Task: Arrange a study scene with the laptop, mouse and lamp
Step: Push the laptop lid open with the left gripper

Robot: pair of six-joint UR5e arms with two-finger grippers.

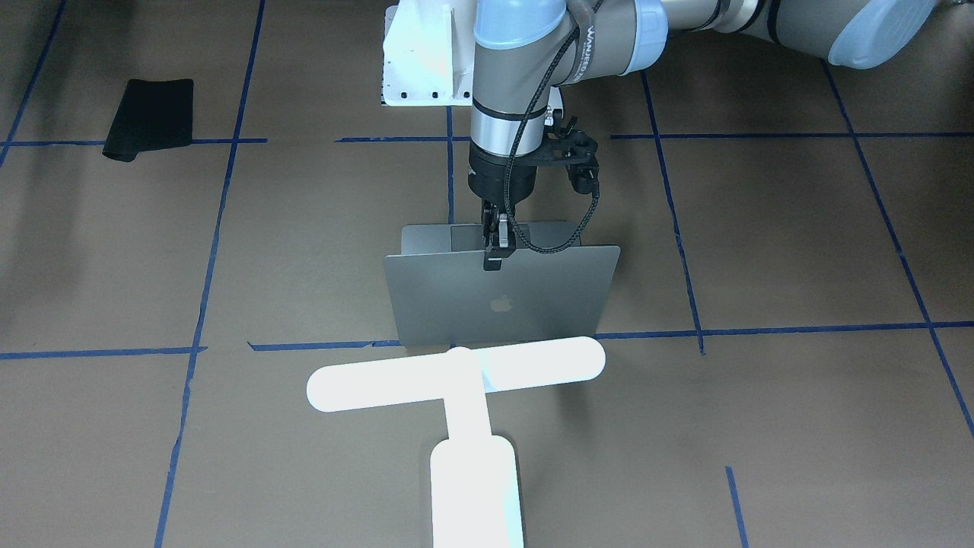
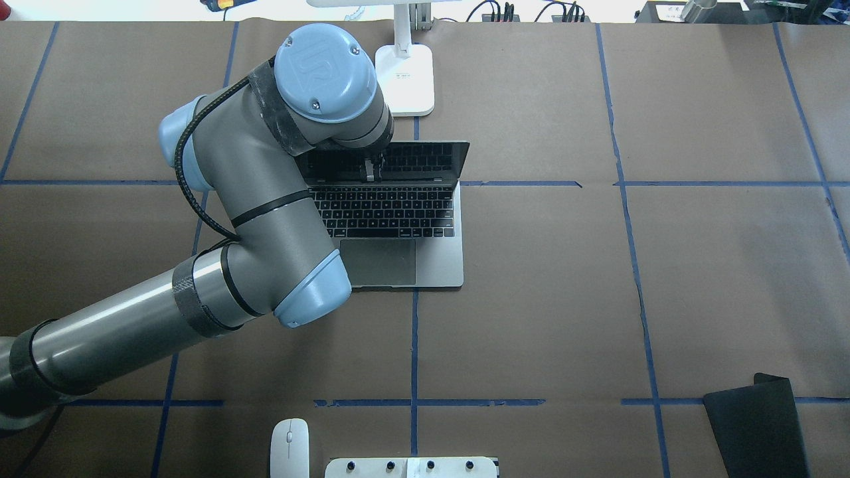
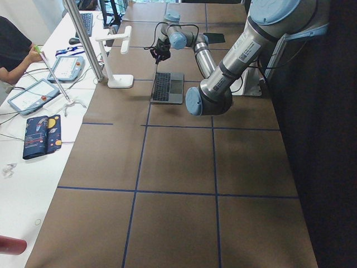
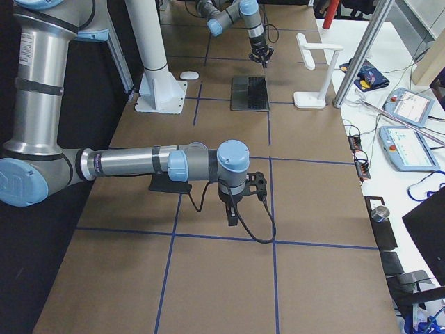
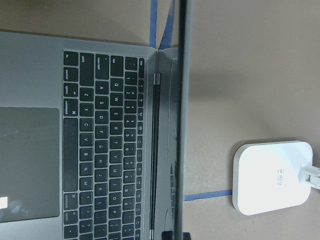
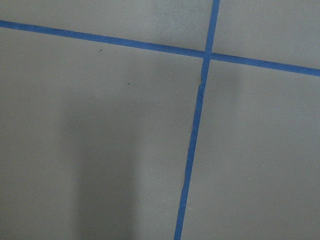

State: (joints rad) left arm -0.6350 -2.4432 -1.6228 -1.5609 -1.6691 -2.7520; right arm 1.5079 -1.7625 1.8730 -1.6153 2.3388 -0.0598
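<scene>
The silver-grey laptop (image 1: pixel 502 304) stands open at the table's centre, its dark keyboard (image 2: pixel 385 211) facing the robot and its lid near upright. My left gripper (image 1: pixel 496 245) comes down from above and is shut on the middle of the lid's top edge (image 2: pixel 369 171). The glowing white T-shaped lamp (image 1: pixel 456 380) stands just beyond the laptop, its oblong base (image 2: pixel 405 79) on the table. The white mouse (image 2: pixel 289 446) lies near the robot's side, beside the pedestal. My right gripper (image 4: pixel 233 216) hangs over bare table at the robot's right end; whether it is open or shut cannot be told.
A black mat (image 2: pixel 757 431) lies at the near right corner, close to the right arm. The white bolted pedestal (image 2: pixel 412 468) is at the robot's edge. Blue tape lines (image 6: pixel 195 125) grid the brown table. A side bench holds tablets, and a person's arm (image 3: pixel 14 44) shows there.
</scene>
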